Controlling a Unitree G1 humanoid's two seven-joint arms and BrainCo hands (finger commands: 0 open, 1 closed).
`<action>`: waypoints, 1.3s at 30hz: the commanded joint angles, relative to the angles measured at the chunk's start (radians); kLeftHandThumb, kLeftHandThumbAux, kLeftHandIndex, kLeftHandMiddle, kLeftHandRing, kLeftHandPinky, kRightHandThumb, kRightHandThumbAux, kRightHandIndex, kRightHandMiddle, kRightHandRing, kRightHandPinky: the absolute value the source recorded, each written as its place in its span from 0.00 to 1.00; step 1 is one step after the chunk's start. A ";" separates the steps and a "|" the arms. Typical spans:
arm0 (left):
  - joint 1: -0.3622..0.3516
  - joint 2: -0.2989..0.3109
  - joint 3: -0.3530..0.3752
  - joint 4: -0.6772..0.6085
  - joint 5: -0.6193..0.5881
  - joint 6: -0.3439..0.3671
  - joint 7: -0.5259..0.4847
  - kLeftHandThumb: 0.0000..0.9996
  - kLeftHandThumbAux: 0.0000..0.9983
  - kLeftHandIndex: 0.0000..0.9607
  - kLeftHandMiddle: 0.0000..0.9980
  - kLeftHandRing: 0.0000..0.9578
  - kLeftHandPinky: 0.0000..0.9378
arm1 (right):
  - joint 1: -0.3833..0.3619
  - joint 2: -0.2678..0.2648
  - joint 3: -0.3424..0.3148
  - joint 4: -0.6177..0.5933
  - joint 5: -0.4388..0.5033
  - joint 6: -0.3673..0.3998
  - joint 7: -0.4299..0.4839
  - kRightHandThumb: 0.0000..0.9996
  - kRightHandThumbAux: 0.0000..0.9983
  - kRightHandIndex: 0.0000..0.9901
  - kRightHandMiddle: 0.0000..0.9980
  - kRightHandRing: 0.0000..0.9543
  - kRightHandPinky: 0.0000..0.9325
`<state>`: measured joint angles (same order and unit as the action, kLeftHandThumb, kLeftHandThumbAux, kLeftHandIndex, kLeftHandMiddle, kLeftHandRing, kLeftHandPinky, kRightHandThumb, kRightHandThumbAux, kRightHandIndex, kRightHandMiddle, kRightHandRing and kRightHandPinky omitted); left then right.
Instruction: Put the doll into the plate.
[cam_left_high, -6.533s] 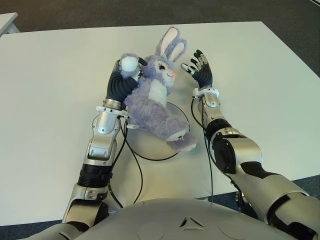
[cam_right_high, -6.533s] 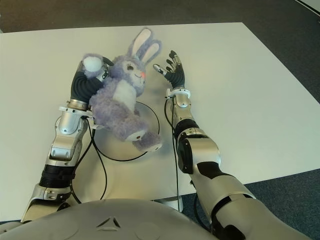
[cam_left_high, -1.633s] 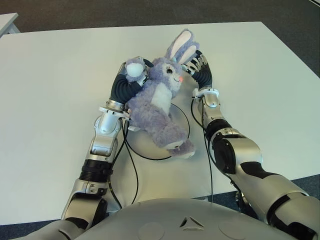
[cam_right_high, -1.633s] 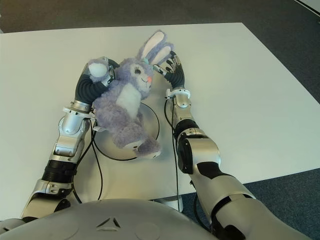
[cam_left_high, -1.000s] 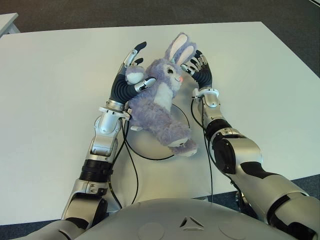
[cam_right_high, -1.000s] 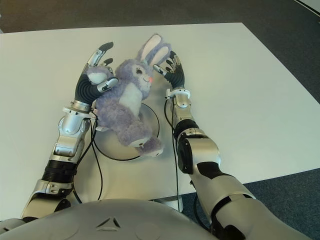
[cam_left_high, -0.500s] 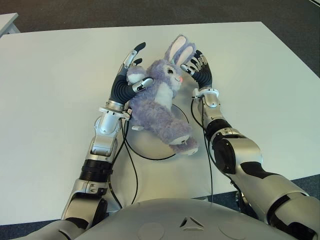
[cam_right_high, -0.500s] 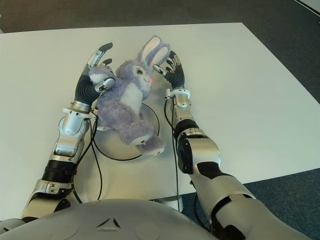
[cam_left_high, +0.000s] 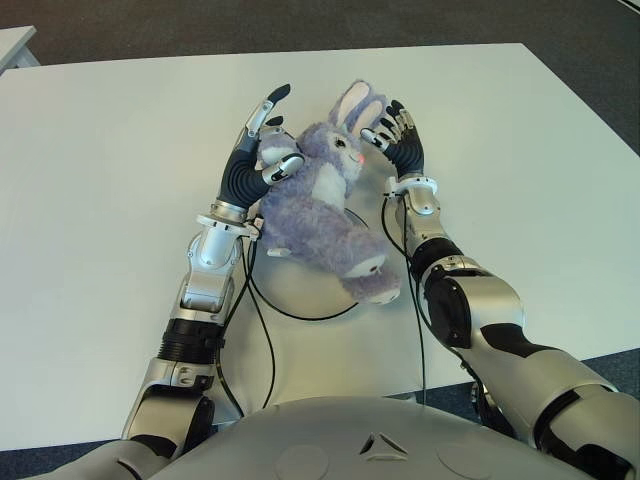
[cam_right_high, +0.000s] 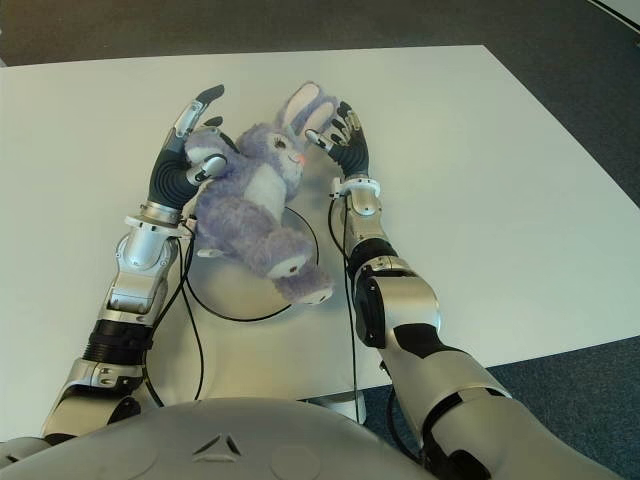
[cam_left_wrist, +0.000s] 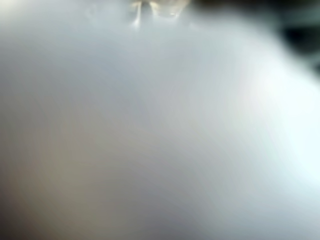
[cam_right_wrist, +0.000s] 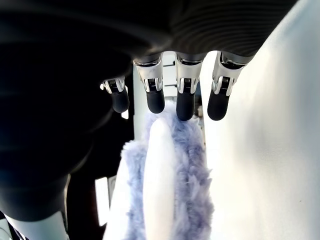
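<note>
Table: white top (cam_left_high: 120, 180) spreading under everything, with dark floor beyond its edges; both arms reach forward over it
Doll: purple plush rabbit (cam_left_high: 318, 205) with a white belly, pink-lined ears and a pink nose; it lies tilted between the two hands, head toward the far side of the table and feet toward the robot; its body is over the plate and one foot reaches past the near right rim; whether it bears fully on the plate or is propped by the hands cannot be told
Plate: round white dish (cam_left_high: 290, 296) with a dark rim, flat on the table between the forearms; mostly covered by the doll, its near left part bare
Left hand: (cam_left_high: 255, 150) at the doll's left side, by its raised paw and shoulder; fingers extended and spread, index pointing away from the robot, thumb lying against the plush; nothing is clasped; its wrist view is a pale blur and shows no detail
Right hand: (cam_left_high: 398, 140) at the doll's right side, just beside the ears and cheek; fingers (cam_right_wrist: 183, 97) straight and held apart, their tips at an ear in the wrist view; no grasp
Cables: thin black leads (cam_left_high: 262, 330) running from each wrist back toward the robot's body, looping across the plate's near edge
</note>
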<state>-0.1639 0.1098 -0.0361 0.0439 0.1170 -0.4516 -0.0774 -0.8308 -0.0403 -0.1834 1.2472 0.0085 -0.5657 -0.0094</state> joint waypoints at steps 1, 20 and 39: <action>0.001 0.013 0.012 0.022 0.019 -0.011 0.020 0.02 0.35 0.00 0.03 0.00 0.00 | 0.051 0.015 -0.004 0.027 0.005 0.020 -0.001 0.05 0.75 0.05 0.08 0.10 0.13; -0.016 0.017 0.034 -0.004 -0.001 0.011 0.018 0.00 0.40 0.00 0.04 0.00 0.00 | 0.050 0.018 -0.001 0.028 0.004 0.025 -0.008 0.05 0.75 0.05 0.08 0.10 0.14; -0.013 0.024 0.048 -0.052 -0.022 0.028 0.009 0.03 0.41 0.00 0.04 0.00 0.00 | 0.049 0.018 0.005 0.029 -0.001 0.026 -0.017 0.04 0.75 0.05 0.08 0.10 0.14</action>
<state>-0.1775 0.1241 0.0026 -0.0006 0.1051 -0.4344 -0.0665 -0.8309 -0.0387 -0.1786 1.2472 0.0074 -0.5657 -0.0229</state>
